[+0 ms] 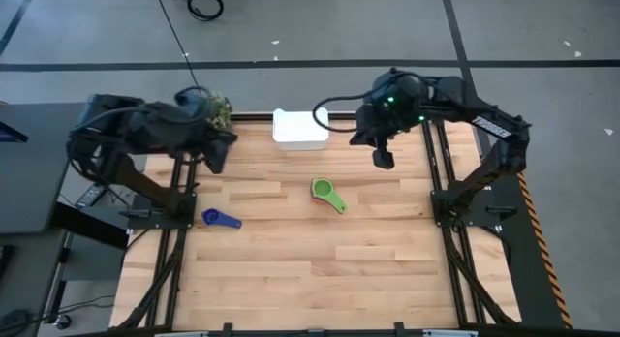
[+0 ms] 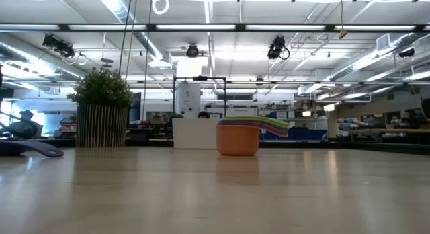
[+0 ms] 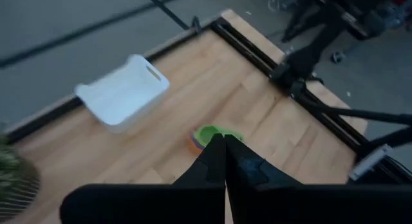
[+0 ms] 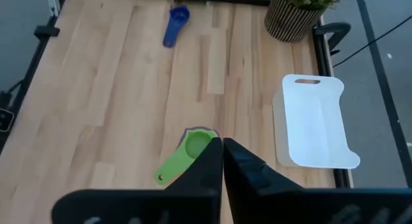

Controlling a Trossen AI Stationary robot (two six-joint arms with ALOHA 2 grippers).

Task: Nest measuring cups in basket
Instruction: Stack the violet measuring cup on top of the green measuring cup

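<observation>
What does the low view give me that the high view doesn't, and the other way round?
Only the low view shows that the green cup is the top of a nested stack with an orange cup at the bottom, handles layered above it.

Only the high view shows both grippers raised at the table's far side, the left gripper near the plant and the right gripper beside the basket.

Both show the stack, the lone blue cup, the plant and the basket.
</observation>
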